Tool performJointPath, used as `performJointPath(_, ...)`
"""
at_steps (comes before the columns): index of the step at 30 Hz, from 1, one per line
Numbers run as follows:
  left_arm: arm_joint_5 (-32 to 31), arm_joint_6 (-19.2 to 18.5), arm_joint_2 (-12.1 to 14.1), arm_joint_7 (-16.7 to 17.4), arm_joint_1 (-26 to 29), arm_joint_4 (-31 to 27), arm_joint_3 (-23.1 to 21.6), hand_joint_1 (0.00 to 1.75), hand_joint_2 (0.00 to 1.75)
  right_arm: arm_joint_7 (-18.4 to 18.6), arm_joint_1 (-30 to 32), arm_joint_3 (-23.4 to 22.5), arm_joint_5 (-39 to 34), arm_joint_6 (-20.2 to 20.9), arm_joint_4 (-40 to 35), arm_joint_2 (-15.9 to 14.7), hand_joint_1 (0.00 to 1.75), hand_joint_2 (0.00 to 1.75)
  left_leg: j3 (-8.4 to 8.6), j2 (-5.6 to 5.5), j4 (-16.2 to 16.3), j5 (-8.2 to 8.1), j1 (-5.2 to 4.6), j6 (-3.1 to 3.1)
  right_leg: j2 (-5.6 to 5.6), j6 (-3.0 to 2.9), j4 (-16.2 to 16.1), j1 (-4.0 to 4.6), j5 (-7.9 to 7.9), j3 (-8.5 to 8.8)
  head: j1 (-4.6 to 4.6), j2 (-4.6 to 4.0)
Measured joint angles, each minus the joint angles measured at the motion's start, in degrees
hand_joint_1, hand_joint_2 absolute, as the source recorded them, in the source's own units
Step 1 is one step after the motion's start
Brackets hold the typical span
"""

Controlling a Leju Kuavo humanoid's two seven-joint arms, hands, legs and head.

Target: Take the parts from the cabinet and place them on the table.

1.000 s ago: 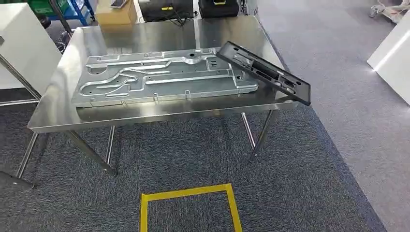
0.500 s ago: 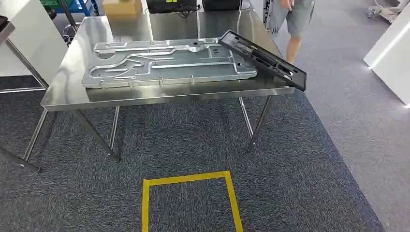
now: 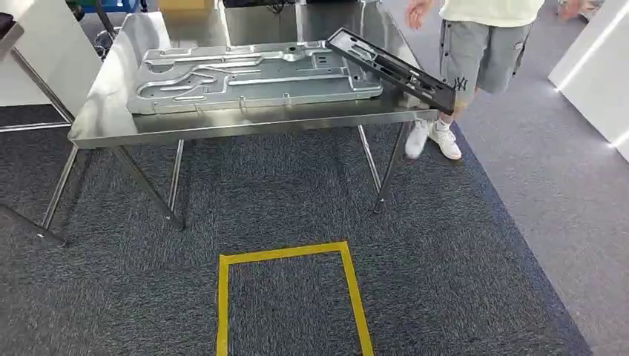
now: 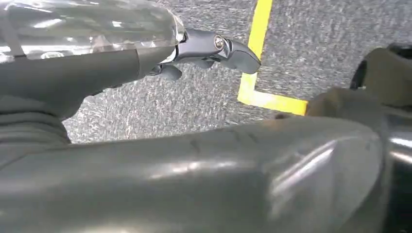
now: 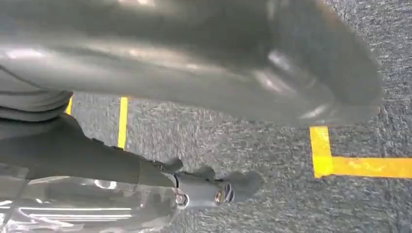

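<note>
The silver panel [image 3: 252,78] lies flat on the tabletop [image 3: 111,126], the black frame [image 3: 392,69] leaning across its right end; a person [image 3: 482,44] has stepped beside that frame; both hands [image 4: 214,48] [image 5: 209,189] hang empty, fingers loosely apart, so another cabinet trip seems due.

Silver panel [image 3: 252,78] (black frame [image 3: 392,68])

A workshop or robot test floor; a stainless-steel tabletop [image 3: 104,126] on bare metal legs carries a stamped sheet-metal panel [image 3: 252,74] and a black plastic frame [image 3: 393,70]; grey carpet [image 3: 445,282] bears a yellow taped square [image 3: 222,297]; white cabinets [image 3: 593,81] line the sides; a person [image 3: 482,44] walks past.
</note>
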Motion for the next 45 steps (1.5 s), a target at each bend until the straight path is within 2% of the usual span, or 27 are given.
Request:
performJointPath(3,-0.09,-0.09,0.0,0.44,0.1,0.0,-0.24,0.0,0.0,0.02,-0.02,-0.02,0.0,-0.09,0.0,0.0,0.0,0.0,-2.52,-0.45,8.9,-10.32,0.45,-0.64,-0.25,-0.94,0.26,0.31,1.93,-2.45,0.0,0.0)
performJointPath(4,-0.09,-0.09,0.0,0.5,0.08,0.0,-0.26,0.0,0.0,0.02,0.09,-0.02,0.0,-0.11,0.0,0.0,0.0,0.0,-3.29,-0.45,13.06,-12.46,0.51,-0.86,-0.25,-0.92,0.44,0.4,2.56,-3.43,-0.02,0.0)
performJointPath(5,-0.07,-0.09,0.0,0.5,0.07,0.0,-0.26,0.0,0.0,0.02,0.08,-0.02,0.0,-0.05,0.0,0.0,0.0,0.0,-3.67,-0.46,16.37,-12.9,0.56,-1.03,-0.26,-0.87,0.78,0.42,3.18,-4.52,-0.02,0.0)
performJointPath(7,-0.07,-0.09,0.0,0.52,0.06,0.0,-0.28,0.0,0.0,0.02,0.06,-0.02,0.0,-0.02,0.0,0.0,0.0,0.0,-1.44,-0.46,16.56,-8.63,0.79,-1.21,-0.24,-0.62,1.84,0.4,4.28,-7.1,-0.02,0.0)
performJointPath(9,-0.07,-0.09,0.0,0.61,-0.09,0.0,-0.28,0.0,0.0,0.02,0.05,-0.02,0.0,-0.02,0.0,0.02,0.0,0.0,4.61,-0.46,8.8,-5.56,0.95,-1.15,-0.2,-0.18,3.04,0.29,5.06,-9.28,-0.02,0.0)
performJointPath(11,-0.09,-0.07,0.0,0.66,-0.44,0.0,-0.28,0.0,0.0,0.04,-0.04,-0.02,0.0,-0.07,0.0,0.02,0.0,0.0,11.22,-0.62,-1.29,-8.95,0.64,-0.74,-0.2,0.48,4.28,0.54,5.6,-10.4,0.0,0.0)
performJointPath(15,0.0,-0.09,0.0,0.68,-0.33,0.0,-0.33,0.0,0.0,-0.02,0.13,-0.07,0.02,-0.18,0.02,0.0,0.0,0.0,9.43,-0.4,-1.87,-7.88,0.67,1.52,-0.16,1.91,4.24,0.38,7.39,-11.24,0.0,0.0)
performJointPath(17,0.0,-0.2,0.0,0.68,-0.54,0.0,-0.5,0.0,0.0,-0.35,0.11,-0.11,0.13,-0.35,0.02,0.0,0.0,0.0,7.97,-0.16,-1.75,-6.65,0.61,2.38,0.17,2.45,7.65,0.09,1.38,-12.47,0.0,0.0)
performJointPath(19,0.0,-0.26,-0.07,0.61,-0.49,0.0,-0.66,0.0,0.0,-0.77,0.2,-0.13,0.26,-0.35,0.04,-0.02,0.0,0.0,6.15,-0.17,-1.61,-5.17,0.46,2.58,0.3,2.89,16.3,0.0,-5.39,-14.33,0.0,0.0)
performJointPath(20,0.0,-0.28,-0.07,0.48,-0.46,0.0,-0.7,0.0,0.0,-1.03,0.2,-0.13,0.33,-0.31,0.04,-0.02,0.0,0.0,5.15,-0.16,-1.47,-4.51,0.37,2.57,0.31,2.98,19.79,-0.02,-6.39,-14.79,0.0,0.0)
performJointPath(21,0.0,-0.31,-0.09,0.35,-0.46,0.0,-0.74,0.0,0.0,-1.22,0.2,-0.15,0.37,-0.26,0.04,-0.04,0.0,0.0,4.17,-0.12,-1.28,-3.88,0.28,2.52,0.32,2.99,21.2,-0.05,-5.53,-14.36,0.0,0.0)
performJointPath(22,0.0,-0.33,-0.18,0.2,-0.48,0.0,-0.81,0.0,0.0,-1.2,0.19,-0.15,0.46,-0.07,0.04,-0.09,0.0,0.0,3.21,-0.1,-1.05,-3.33,0.23,2.43,0.32,2.9,20.45,-0.05,-3.45,-12.9,0.0,0.0)
performJointPath(24,0.0,-0.37,-0.24,-0.18,-0.55,0.0,-1.35,0.0,0.0,-0.94,0.13,-0.15,1.51,0.3,0.04,-0.28,0.0,0.0,1.52,-0.94,-0.73,-2.23,0.08,2.06,1.0,2.06,12.79,0.18,0.66,-6.84,0.0,0.0)
performJointPath(26,0.0,-0.37,-0.83,-0.31,-1.01,-0.09,-1.64,0.0,0.0,-0.41,0.18,0.13,3.36,0.52,0.02,-0.81,0.0,0.0,0.52,-1.58,-0.52,-1.13,-0.2,1.68,4.16,0.51,2.09,0.56,-0.77,0.46,0.0,0.0)
performJointPath(27,0.0,-0.35,-0.81,-0.31,-1.2,-0.09,-1.68,0.0,0.0,-0.11,0.28,0.41,4.0,0.61,0.02,-0.83,0.0,0.0,0.2,-1.8,-0.64,-0.33,-0.11,1.47,3.9,0.65,-0.11,0.4,-1.56,1.37,0.0,0.0)
performJointPath(30,0.02,-0.37,-0.79,-0.37,-1.0,-0.06,-1.79,0.0,0.0,0.85,0.21,0.9,4.41,1.03,0.09,-0.85,0.0,0.0,-0.42,-2.63,-1.41,1.46,-0.11,0.39,2.85,-0.13,-0.46,0.36,-0.08,0.18,0.0,0.0)
performJointPath(31,0.02,-0.39,-0.81,-0.37,-1.04,-0.06,-1.95,0.0,0.0,0.94,0.0,0.9,4.35,1.16,0.15,-0.9,0.0,0.0,-0.87,-2.18,-0.53,-0.23,0.14,0.27,2.13,-0.54,-0.66,0.17,0.66,-0.28,-0.02,0.0)
performJointPath(32,-0.13,-0.44,-0.81,-0.37,-1.03,-0.06,-2.12,0.0,0.0,1.03,0.0,0.9,4.33,1.16,0.13,-0.92,0.0,0.0,-1.8,-1.92,1.97,-3.8,0.23,0.11,1.99,-1.07,-0.6,0.2,1.24,-1.1,-0.02,0.0)
performJointPath(34,-0.13,-0.44,-0.81,-0.37,-1.21,-0.06,-2.21,0.0,0.0,1.14,0.17,0.92,4.26,1.11,0.15,-0.98,0.0,0.0,-3.68,-1.73,10.1,-10.36,0.52,-0.38,1.35,-1.05,-0.24,0.35,2.22,-2.56,-0.02,0.0)
performJointPath(35,-0.13,-0.44,-0.81,-0.37,-1.24,-0.06,-2.32,0.0,0.0,1.18,0.25,0.92,4.26,1.11,0.15,-1.03,0.0,0.0,-4.4,-1.65,14.42,-12.1,0.62,-0.68,1.03,-1.01,0.1,0.38,2.77,-3.52,-0.02,0.0)
performJointPath(36,-0.13,-0.44,-0.81,-0.37,-1.22,-0.06,-2.53,0.0,0.0,1.22,0.24,0.92,4.26,1.14,0.15,-1.03,0.0,0.0,-4.36,-1.57,17.19,-11.61,0.75,-0.9,0.84,-0.94,0.57,0.4,3.27,-4.68,0.0,0.0)
performJointPath(38,-0.13,-0.44,-0.81,-0.37,-1.21,-0.06,-2.8,0.0,0.0,1.31,0.19,0.92,4.26,1.16,0.15,-1.03,0.0,0.0,-1.26,-1.46,15.28,-7.16,0.93,-1.07,0.64,-0.62,1.75,0.34,4.03,-6.97,-0.02,0.0)
performJointPath(39,-0.13,-0.44,-0.81,-0.37,-1.26,-0.06,-2.84,0.0,0.0,1.38,0.18,0.92,4.26,1.13,0.15,-1.03,0.0,0.0,1.72,-1.45,11.53,-5.48,1.0,-1.02,0.64,-0.38,2.39,0.26,4.29,-7.97,-0.02,0.0)
performJointPath(40,-0.15,-0.44,-0.81,-0.37,-1.36,-0.06,-2.93,0.0,0.0,1.38,0.04,0.94,4.35,1.05,0.15,-1.03,0.0,0.0,5.66,-1.48,6.38,-5.49,1.05,-0.92,0.64,-0.13,3.12,0.24,4.48,-8.71,-0.02,0.0)
performJointPath(41,-0.15,-0.44,-0.81,-0.37,-1.54,-0.06,-3.0,0.0,0.0,1.38,0.06,0.94,4.44,0.94,0.13,-1.03,0.0,0.0,9.44,-1.53,1.09,-7.61,0.78,-0.75,0.65,0.12,3.72,0.51,4.63,-9.41,-0.02,0.0)
performJointPath(42,-0.13,-0.41,-0.81,-0.37,-1.66,-0.06,-3.04,0.0,0.0,1.38,0.11,0.96,4.48,0.94,0.15,-1.05,0.0,0.0,10.66,-1.62,-1.81,-8.76,0.7,-0.31,0.57,0.55,4.02,0.53,5.04,-9.76,0.0,0.0)
performJointPath(45,-0.13,-0.44,-0.81,-0.35,-1.5,-0.06,-3.1,0.0,0.0,1.38,0.09,1.01,4.91,0.98,0.15,-1.07,0.0,0.0,9.15,-1.41,-1.67,-7.96,0.5,0.77,0.76,1.62,4.03,0.47,6.56,-10.53,0.0,0.0)
